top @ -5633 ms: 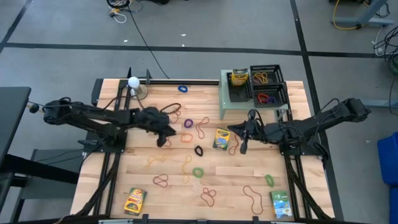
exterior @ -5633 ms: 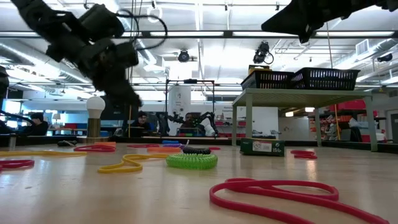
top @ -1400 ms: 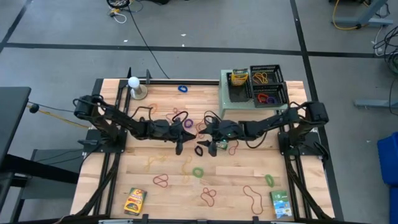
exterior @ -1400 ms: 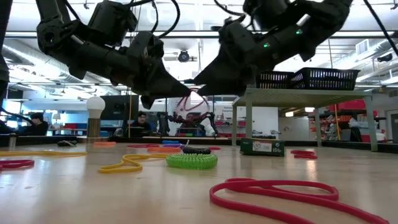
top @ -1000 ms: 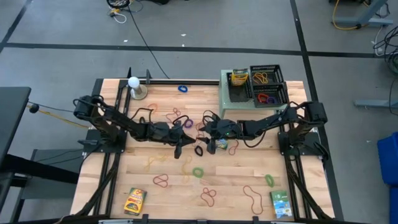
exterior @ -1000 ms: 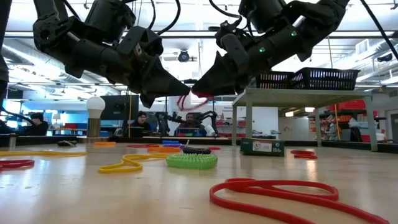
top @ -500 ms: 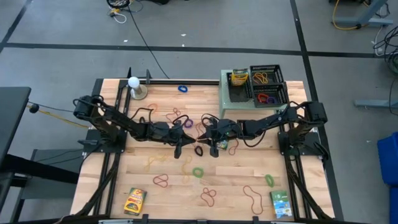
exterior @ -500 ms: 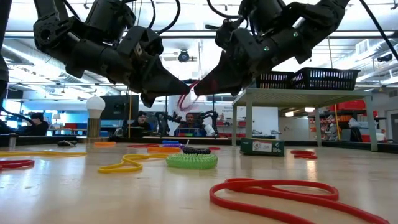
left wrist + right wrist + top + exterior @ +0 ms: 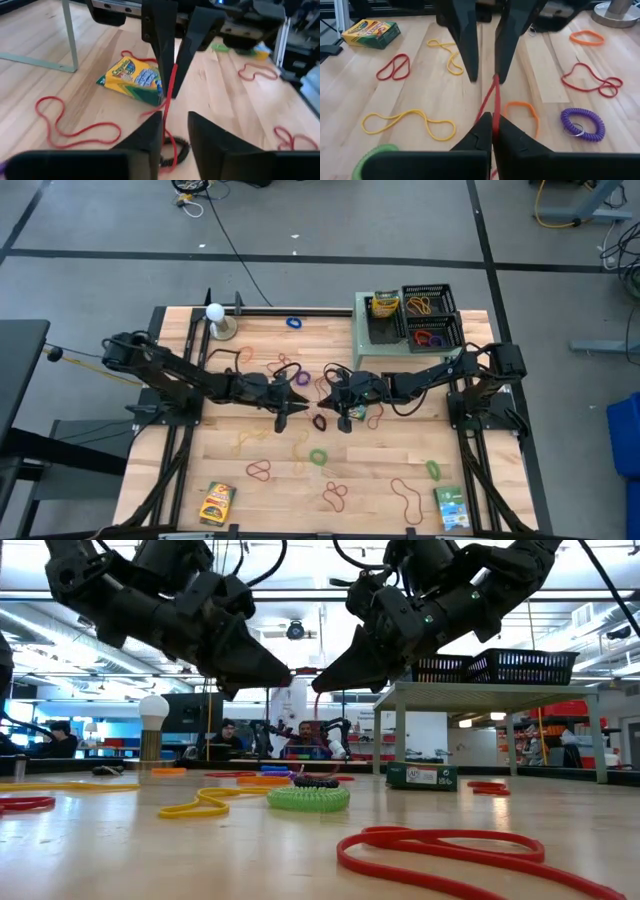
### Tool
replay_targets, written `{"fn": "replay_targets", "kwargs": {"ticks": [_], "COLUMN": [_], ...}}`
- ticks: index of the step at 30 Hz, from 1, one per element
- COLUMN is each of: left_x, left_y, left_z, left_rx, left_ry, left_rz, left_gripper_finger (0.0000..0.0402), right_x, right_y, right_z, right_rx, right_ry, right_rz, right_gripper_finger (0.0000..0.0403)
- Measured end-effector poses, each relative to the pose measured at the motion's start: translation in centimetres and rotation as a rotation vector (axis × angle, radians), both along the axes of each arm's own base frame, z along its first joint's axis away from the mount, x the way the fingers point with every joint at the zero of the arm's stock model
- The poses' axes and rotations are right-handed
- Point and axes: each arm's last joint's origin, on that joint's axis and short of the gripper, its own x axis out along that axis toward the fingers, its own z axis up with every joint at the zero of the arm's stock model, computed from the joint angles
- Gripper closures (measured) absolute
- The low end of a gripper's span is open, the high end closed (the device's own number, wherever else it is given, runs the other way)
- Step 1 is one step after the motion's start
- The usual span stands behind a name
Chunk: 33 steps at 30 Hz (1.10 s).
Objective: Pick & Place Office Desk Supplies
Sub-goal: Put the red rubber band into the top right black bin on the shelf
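Left fingers [image 9: 175,137] newly parted, red band [image 9: 492,97] between right fingers [image 9: 492,131].

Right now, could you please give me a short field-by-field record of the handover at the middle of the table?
held item: red rubber band, hanging above the table
right gripper: shut on the red rubber band
left gripper: open, fingers either side of the band
position: both grippers tip to tip over mid-table
below: crayon box and black loop on the wood
raised shelf: black baskets holding sorted bands
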Motion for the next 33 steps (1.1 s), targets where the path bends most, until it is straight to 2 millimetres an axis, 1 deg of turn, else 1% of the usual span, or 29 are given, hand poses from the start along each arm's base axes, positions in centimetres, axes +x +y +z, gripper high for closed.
{"fn": "replay_targets", "kwargs": {"ticks": [2,5,7,10,13,17,19,22,25,29,33], "left_x": [-0.6,-2.1,-3.3,-5.3,-7.5,-10.4,-10.7,-11.0,-10.9,-11.0,-11.0], "left_y": [0.1,0.2,0.4,0.8,1.4,2.2,2.7,2.9,3.0,3.1,3.1], "left_z": [0.5,1.0,1.2,1.2,0.9,0.1,0.0,0.3,0.0,0.2,0.1], "left_rx": [0.036,0.104,0.135,0.135,0.115,0.079,0.075,0.088,0.115,0.133,0.133], "left_ry": [0.027,0.007,-0.035,-0.156,-0.292,-0.435,-0.439,-0.447,-0.421,-0.432,-0.425], "left_rz": [-0.012,-0.037,-0.042,-0.034,-0.013,0.055,0.103,0.12,0.129,0.165,0.168], "left_gripper_finger": [0.0279,0.0257,0.0248,0.0244,0.0252,0.0269,0.0276,0.0278,0.0278,0.0277,0.0277], "right_x": [-0.1,-0.4,-0.9,-2.1,-3.7,-6.1,-7.4,-9.3,-11.4,-14.3,-16.4], "right_y": [0.0,0.0,0.0,0.2,0.3,0.4,0.4,0.0,-1.0,-2.8,-5.4], "right_z": [0.2,1.0,2.0,4.0,7.0,12.5,15.2,19.3,22.5,26.1,27.9], "right_rx": [0.001,0.007,0.019,-0.003,-0.017,-0.071,-0.113,-0.165,-0.211,-0.267,-0.314], "right_ry": [-0.005,-0.008,-0.012,-0.027,-0.027,-0.028,-0.02,-0.024,0.002,0.02,0.05], "right_rz": [0.0,-0.005,-0.03,-0.091,-0.153,-0.274,-0.334,-0.44,-0.575,-0.787,-0.993], "right_gripper_finger": [0.0398,0.0398,0.0398,0.0399,0.04,0.0398,0.0398,0.0399,0.0399,0.0399,0.04]}}
